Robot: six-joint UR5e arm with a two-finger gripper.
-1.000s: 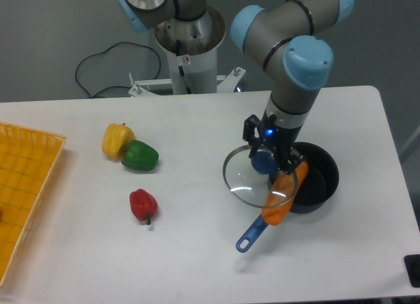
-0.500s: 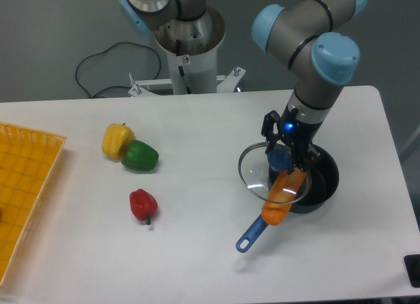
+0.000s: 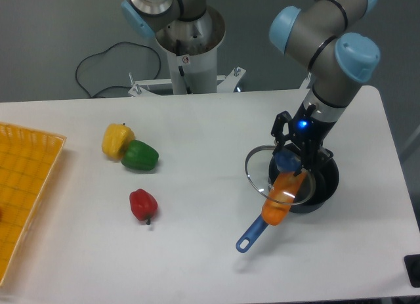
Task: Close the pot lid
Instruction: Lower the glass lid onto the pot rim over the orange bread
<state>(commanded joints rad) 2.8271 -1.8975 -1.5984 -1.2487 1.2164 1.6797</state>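
The black pot (image 3: 323, 183) sits on the white table at the right, its blue handle (image 3: 251, 234) reaching toward the front left. An orange bread-like item (image 3: 281, 199) lies over the pot's near rim. My gripper (image 3: 289, 159) is shut on the blue knob of the glass lid (image 3: 261, 178) and holds it in the air, tilted, over the pot's left edge. The lid overlaps the pot's left part and the top of the orange item. Much of the pot's opening is hidden behind the gripper and lid.
A yellow pepper (image 3: 116, 138) and a green pepper (image 3: 140, 155) lie together at centre left, with a red pepper (image 3: 143, 204) in front of them. A yellow mesh basket (image 3: 26, 186) is at the left edge. The arm's base (image 3: 190, 48) stands behind the table.
The gripper has carried the lid to the right, from beside the pot's left rim to partly over the pot. The pot, the orange item and the peppers have not moved.
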